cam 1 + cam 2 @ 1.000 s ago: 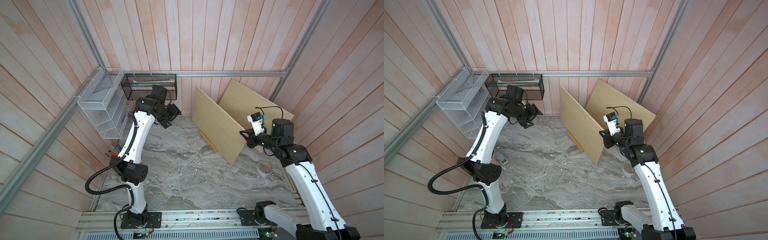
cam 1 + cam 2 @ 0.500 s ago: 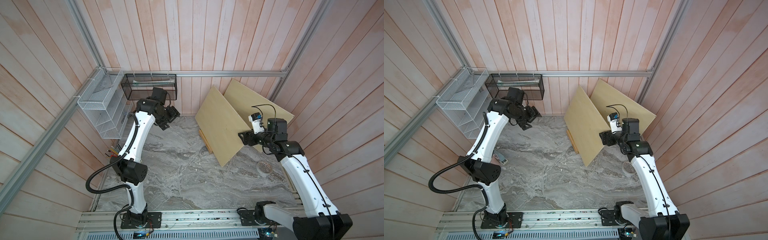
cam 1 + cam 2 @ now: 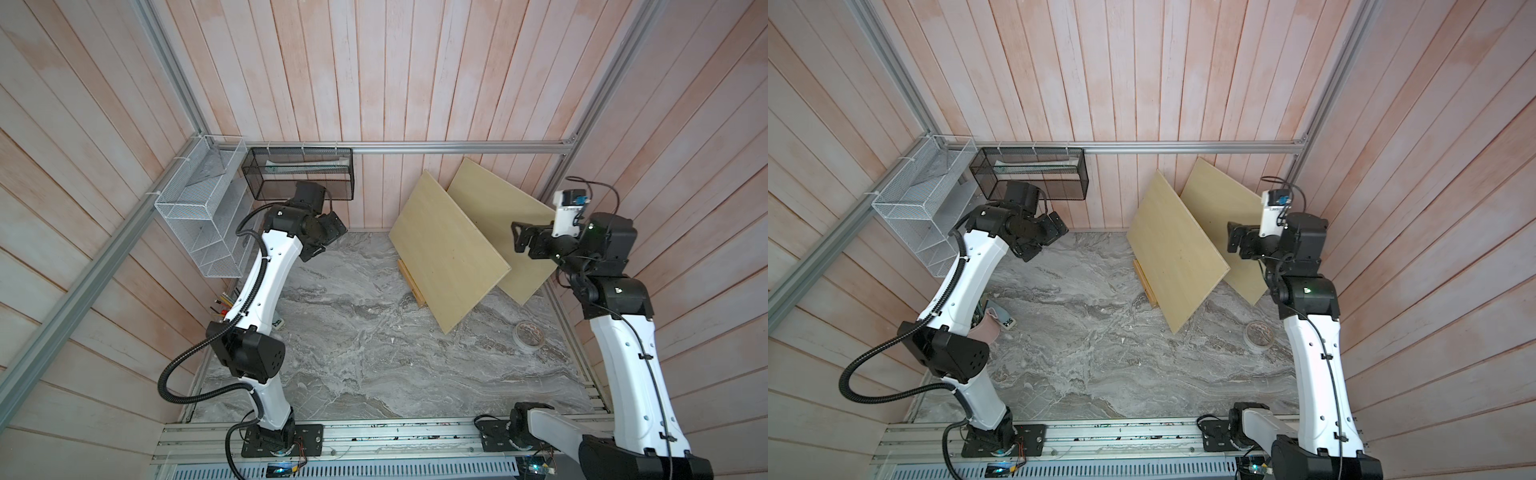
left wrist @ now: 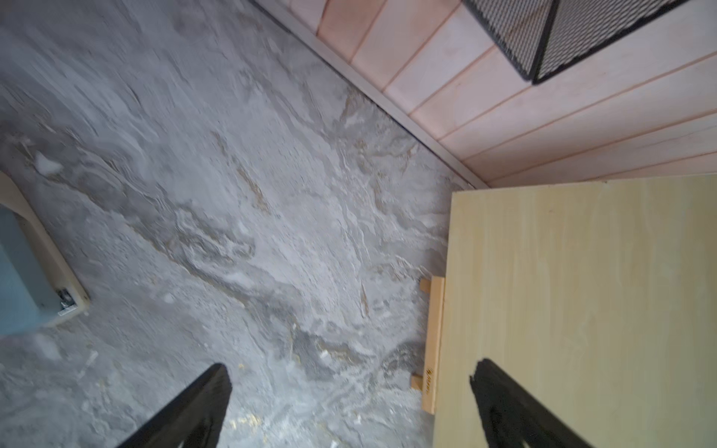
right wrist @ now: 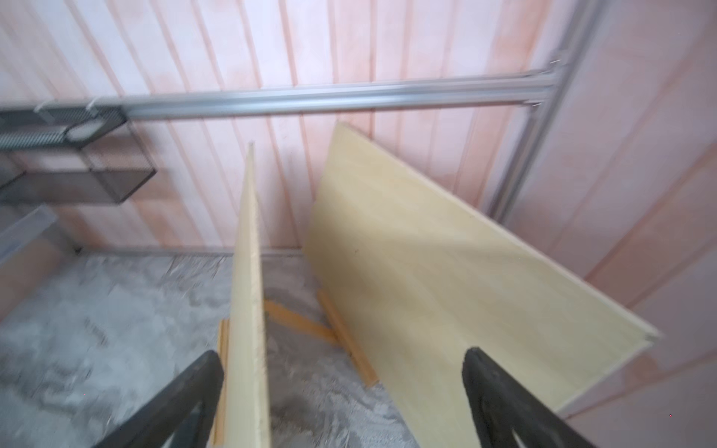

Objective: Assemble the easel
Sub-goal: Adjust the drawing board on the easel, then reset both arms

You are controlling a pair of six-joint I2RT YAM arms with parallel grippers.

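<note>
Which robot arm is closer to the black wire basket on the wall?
Left. The left end effector hangs just below and in front of the black wire basket, not touching. The right end effector is across the table, beside the leaning plywood boards.

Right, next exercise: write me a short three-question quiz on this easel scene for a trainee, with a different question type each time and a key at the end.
1. True or false: the right pincer is clamped shut on the front board.
2. Fill in: the tape roll lies on the robot's ____ side.
3. Pick one: what peeks out along the front board's low edge? A the tape roll, B the easel, C a hammer.

Key: 1 false, its jaws stand wide apart and hold nothing. 2 right. 3 B.
</note>
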